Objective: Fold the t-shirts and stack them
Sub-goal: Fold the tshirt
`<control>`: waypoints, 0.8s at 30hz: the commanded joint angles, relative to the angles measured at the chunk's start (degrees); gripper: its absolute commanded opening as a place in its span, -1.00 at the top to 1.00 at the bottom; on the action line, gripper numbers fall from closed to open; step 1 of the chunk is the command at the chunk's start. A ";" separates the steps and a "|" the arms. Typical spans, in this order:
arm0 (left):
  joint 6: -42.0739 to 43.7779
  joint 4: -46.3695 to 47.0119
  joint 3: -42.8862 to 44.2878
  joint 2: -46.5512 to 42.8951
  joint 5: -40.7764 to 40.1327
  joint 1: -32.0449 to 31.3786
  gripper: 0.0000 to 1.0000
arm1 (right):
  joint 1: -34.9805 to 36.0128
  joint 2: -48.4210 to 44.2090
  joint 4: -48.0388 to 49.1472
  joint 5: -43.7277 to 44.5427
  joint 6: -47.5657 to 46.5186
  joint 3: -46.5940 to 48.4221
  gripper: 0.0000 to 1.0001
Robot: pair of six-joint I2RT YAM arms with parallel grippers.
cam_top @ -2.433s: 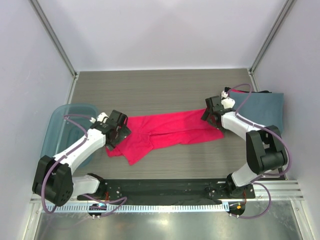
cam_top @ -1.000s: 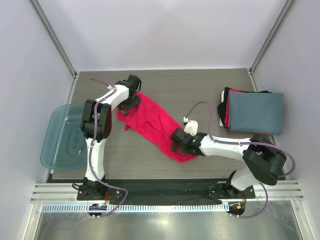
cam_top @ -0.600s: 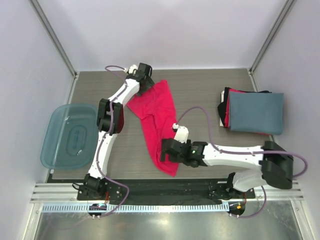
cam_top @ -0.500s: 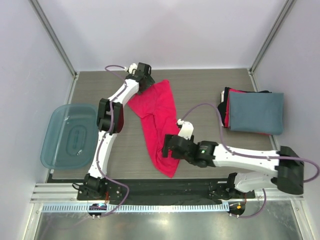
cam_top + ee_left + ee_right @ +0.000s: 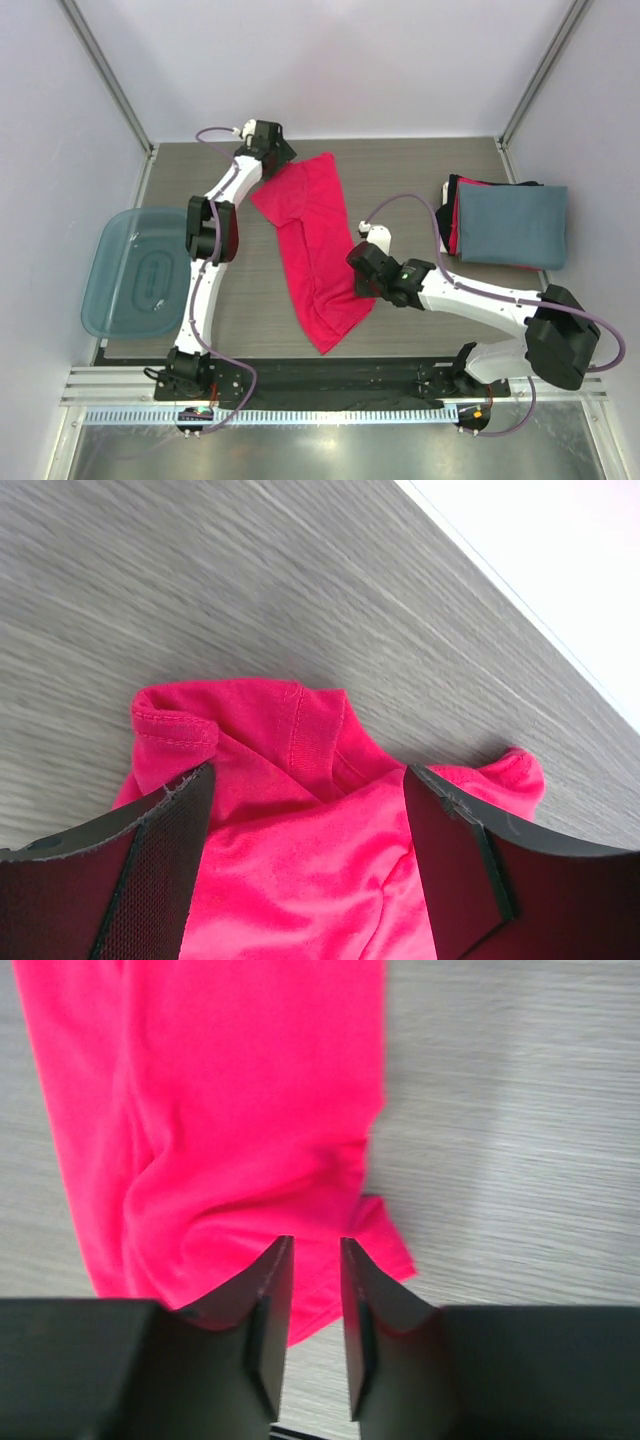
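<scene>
Here's the pink-red t-shirt (image 5: 315,250), stretched out long and narrow in the middle of the surface (image 5: 420,170). Its long axis runs from the far side down toward the arm bases, leaning a touch to the right. The wide end lies far and the narrow tip points near.

The left end effector (image 5: 277,160) is up at the far left corner of that tee. In the wrist view its fingers (image 5: 160,860) stand wide apart, straddling a bunched hem without pinching it.

The right end effector (image 5: 358,283) sits on the tee's right edge, toward the near end. Its fingers (image 5: 262,1310) are drawn almost together, with just a thin slit between them and pink cloth showing past the tips. Whether any fabric is caught in there, I can't tell.

Now the count. One tee is laid out. One folded stack sits at the right edge with four in it: a slate blue-grey t-shirt (image 5: 512,225) on top, and a red edge, a black edge and a white edge peeking out on its left. That's five shirts in all. One translucent blue bin (image 5: 100,290) sits at the far left.
</scene>
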 commanded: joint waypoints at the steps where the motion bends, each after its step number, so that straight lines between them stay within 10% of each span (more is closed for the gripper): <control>1: 1.51 3.75 0.58 0.11 0.99 1.86 -0.54 | 0.14 0.60 4.61 -5.29 -2.61 -1.09 0.41; 24: 4.15 8.77 1.20 -2.26 6.44 -0.59 -0.66 | 8.91 2.03 8.77 -5.84 7.93 -13.93 0.56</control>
